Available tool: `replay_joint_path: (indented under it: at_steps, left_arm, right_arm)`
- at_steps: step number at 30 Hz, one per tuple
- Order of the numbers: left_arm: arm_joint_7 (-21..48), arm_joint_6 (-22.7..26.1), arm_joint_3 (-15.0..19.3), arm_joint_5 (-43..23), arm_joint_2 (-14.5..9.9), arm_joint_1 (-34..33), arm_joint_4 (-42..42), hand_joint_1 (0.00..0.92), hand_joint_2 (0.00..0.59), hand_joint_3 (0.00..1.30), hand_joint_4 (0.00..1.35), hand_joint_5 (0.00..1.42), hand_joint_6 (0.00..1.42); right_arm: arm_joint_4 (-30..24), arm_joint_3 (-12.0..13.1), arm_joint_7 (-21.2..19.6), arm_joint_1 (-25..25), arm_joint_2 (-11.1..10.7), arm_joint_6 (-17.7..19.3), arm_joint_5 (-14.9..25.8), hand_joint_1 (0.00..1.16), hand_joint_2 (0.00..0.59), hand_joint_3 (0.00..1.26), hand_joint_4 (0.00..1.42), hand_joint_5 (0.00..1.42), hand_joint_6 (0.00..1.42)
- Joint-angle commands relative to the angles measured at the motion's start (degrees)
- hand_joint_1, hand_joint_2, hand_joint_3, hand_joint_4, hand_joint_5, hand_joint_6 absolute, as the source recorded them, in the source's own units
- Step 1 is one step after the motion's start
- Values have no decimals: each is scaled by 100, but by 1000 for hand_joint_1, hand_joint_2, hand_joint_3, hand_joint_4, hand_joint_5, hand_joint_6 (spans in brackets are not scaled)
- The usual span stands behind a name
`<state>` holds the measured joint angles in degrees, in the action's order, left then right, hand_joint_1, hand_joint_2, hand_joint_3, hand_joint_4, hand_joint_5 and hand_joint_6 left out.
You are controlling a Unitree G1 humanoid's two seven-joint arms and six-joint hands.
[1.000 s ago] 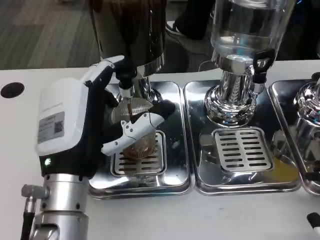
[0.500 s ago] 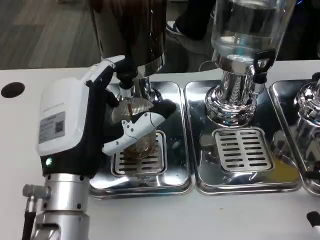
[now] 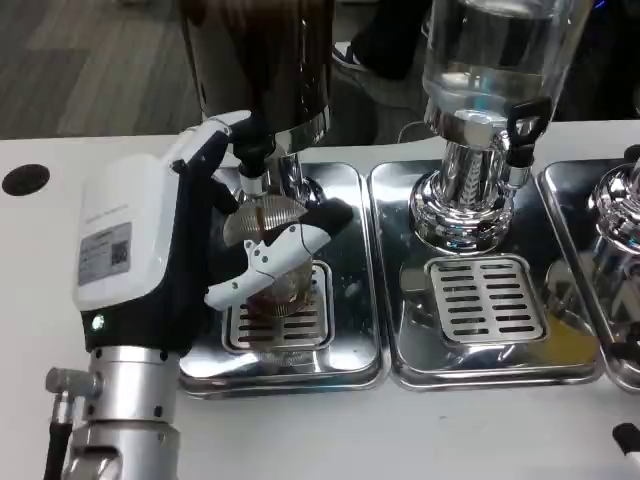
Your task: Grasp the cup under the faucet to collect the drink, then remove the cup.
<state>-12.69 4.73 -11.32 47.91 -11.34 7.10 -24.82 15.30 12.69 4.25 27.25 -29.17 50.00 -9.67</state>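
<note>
1. Clear plastic cup (image 3: 272, 262), head view: it stands upright on the slotted drip grate (image 3: 278, 312) of the leftmost steel tray (image 3: 355, 345), directly below the faucet (image 3: 251, 172) of the dark dispenser (image 3: 262, 62).
2. A thin brown stream runs from the faucet into the cup's mouth; brown liquid sits low in the cup, so filling looks only partly done.
3. The left hand (image 3: 190, 240) is at the faucet's handle, above the cup. One of its fingers (image 3: 262, 262) crosses the view of the cup's front wall, another reaches past to the right. It holds the handle open.
4. Key relation: the cup is just right of the palm but not inside the grasp. Its long axis is vertical, in line with the spout above.
5. The rim sits close under the faucet, so my read is the exit path is sideways or toward the robot, not straight up, keeping the cup level.
6. No hand is holding the cup. The right hand is still, low at the right edge of the view; I can't tell whether it is open or closed.
7. To the right, the clear dispenser (image 3: 490, 70) with its own tray and grate stands well apart from the grasp.
</note>
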Motion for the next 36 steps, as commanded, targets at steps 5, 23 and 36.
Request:
replay_joint_path:
  at_steps: [5,23,36]
  left_arm:
    - [119,-22,7,53,-10,-107,-39,6,32,381,352,712,869]
    - [316,163,255,227,64,-311,-350,0,34,260,188,507,783]
    - [1312,563,243,1268,-340,471,-731,0,30,275,224,359,576]
  right_arm:
    - [-57,35,52,24,1,17,61,698,316,276,145,182,102]
    - [-65,21,141,12,19,37,190,698,316,276,145,182,102]
    - [-410,-34,1202,-389,-174,-804,1747,633,209,278,177,208,152]
